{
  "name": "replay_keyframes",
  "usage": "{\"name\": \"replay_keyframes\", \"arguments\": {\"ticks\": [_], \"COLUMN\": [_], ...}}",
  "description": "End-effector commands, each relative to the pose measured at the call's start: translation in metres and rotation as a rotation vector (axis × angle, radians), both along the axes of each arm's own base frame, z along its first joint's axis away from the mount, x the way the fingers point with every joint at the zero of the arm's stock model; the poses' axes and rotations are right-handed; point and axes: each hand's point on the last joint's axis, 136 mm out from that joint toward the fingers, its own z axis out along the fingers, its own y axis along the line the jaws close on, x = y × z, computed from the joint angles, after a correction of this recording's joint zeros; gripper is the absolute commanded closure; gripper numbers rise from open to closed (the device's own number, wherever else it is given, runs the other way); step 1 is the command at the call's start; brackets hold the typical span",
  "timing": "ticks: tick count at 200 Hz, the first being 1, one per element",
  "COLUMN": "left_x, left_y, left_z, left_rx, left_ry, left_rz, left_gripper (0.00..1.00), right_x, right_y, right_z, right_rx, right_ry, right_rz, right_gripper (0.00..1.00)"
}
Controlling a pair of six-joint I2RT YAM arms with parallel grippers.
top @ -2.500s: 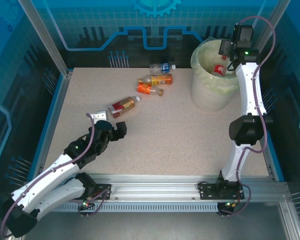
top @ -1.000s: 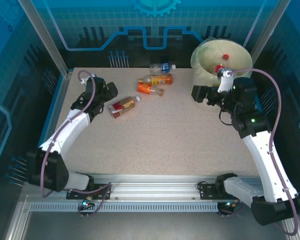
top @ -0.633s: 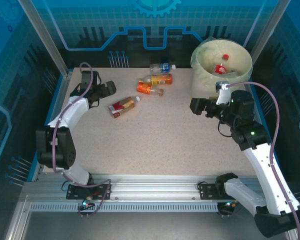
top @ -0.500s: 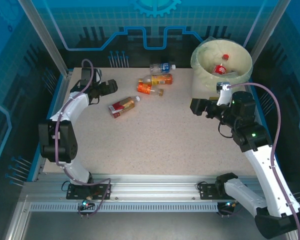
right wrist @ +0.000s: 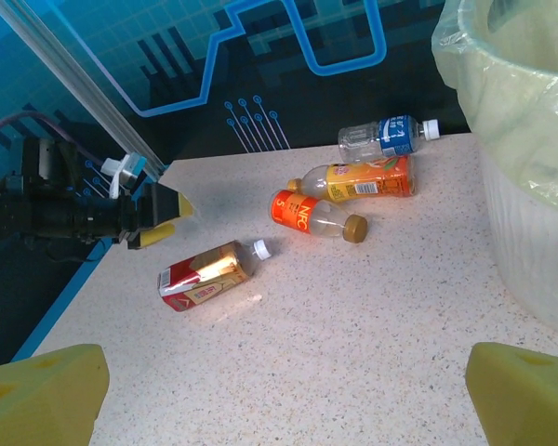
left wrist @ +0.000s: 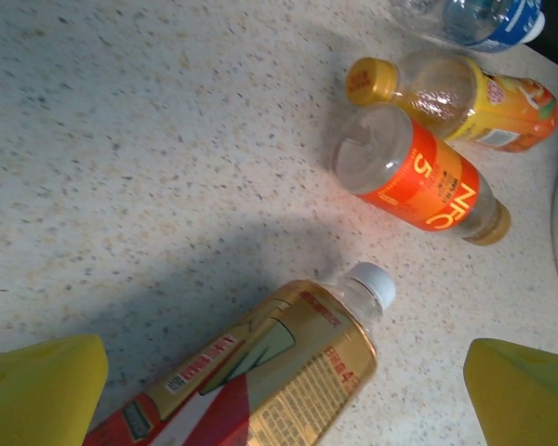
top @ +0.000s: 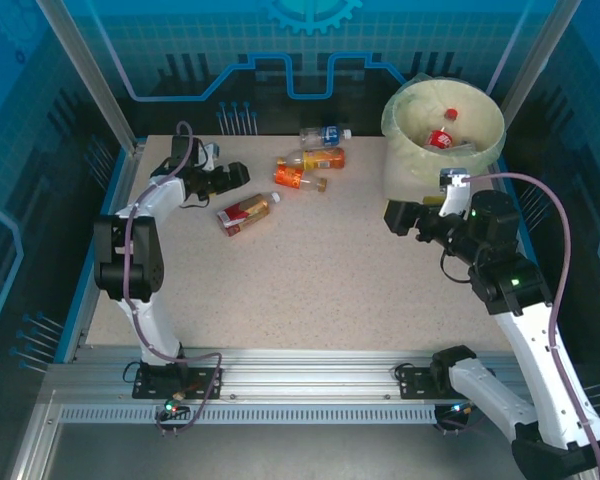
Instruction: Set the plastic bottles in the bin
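Four plastic bottles lie on the table: a red-and-gold one (top: 248, 212) (left wrist: 260, 372) (right wrist: 207, 274), an orange NFC one (top: 298, 180) (left wrist: 418, 177) (right wrist: 316, 214), a yellow-orange one (top: 315, 159) (left wrist: 465, 98) (right wrist: 363, 178) and a clear blue-labelled one (top: 325, 135) (right wrist: 386, 137). The cream bin (top: 415, 175) (right wrist: 530, 214) at the far right holds a red bottle (top: 440, 138). My left gripper (top: 236, 178) (left wrist: 284, 395) is open, above the table just behind the red-and-gold bottle. My right gripper (top: 392, 215) (right wrist: 284, 390) is open, high in front of the bin, holding nothing.
A blue rim (top: 110, 215) edges the table's left side, close behind my folded left arm. Dark glass panels stand along the back. Bare tabletop (top: 310, 280) stretches across the near half between both arms.
My left arm swung from the near left up to the far left edge, its gripper now pointing right at the bottles. My right arm came off the bin and moved in front of it.
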Motion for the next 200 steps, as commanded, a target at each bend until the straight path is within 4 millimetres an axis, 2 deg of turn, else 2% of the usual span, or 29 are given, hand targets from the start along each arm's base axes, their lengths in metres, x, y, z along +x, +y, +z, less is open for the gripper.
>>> {"name": "replay_keyframes", "arguments": {"ticks": [1, 50, 91, 109, 154, 176, 200], "left_x": [-0.011, -0.036, -0.062, -0.075, -0.104, -0.109, -0.109], "left_y": [-0.014, -0.034, -0.057, -0.062, -0.048, -0.030, -0.028], "left_z": [-0.007, -0.004, 0.004, -0.001, -0.034, -0.047, -0.051], "left_rx": [-0.113, -0.208, -0.175, -0.115, 0.255, 0.406, 0.476], "left_ry": [0.034, 0.030, 0.014, 0.021, 0.110, 0.185, 0.177], "left_rz": [-0.022, -0.045, -0.079, -0.079, -0.051, -0.004, -0.019], "left_gripper": [0.01, 0.01, 0.01, 0.01, 0.01, 0.01, 0.01], "right_x": [-0.004, -0.005, -0.001, 0.000, 0.002, 0.003, 0.003], "right_y": [0.001, 0.001, 0.002, 0.004, 0.003, 0.003, 0.003], "right_z": [-0.005, -0.006, -0.006, -0.007, -0.009, -0.008, -0.009], "right_rx": [-0.003, 0.000, 0.005, 0.009, 0.015, 0.017, 0.020], "right_ry": [0.013, 0.019, 0.021, 0.025, 0.026, 0.023, 0.028], "right_rz": [-0.001, 0.002, 0.002, 0.005, -0.003, -0.007, -0.008], "right_gripper": [0.00, 0.00, 0.00, 0.00, 0.00, 0.00, 0.00]}}
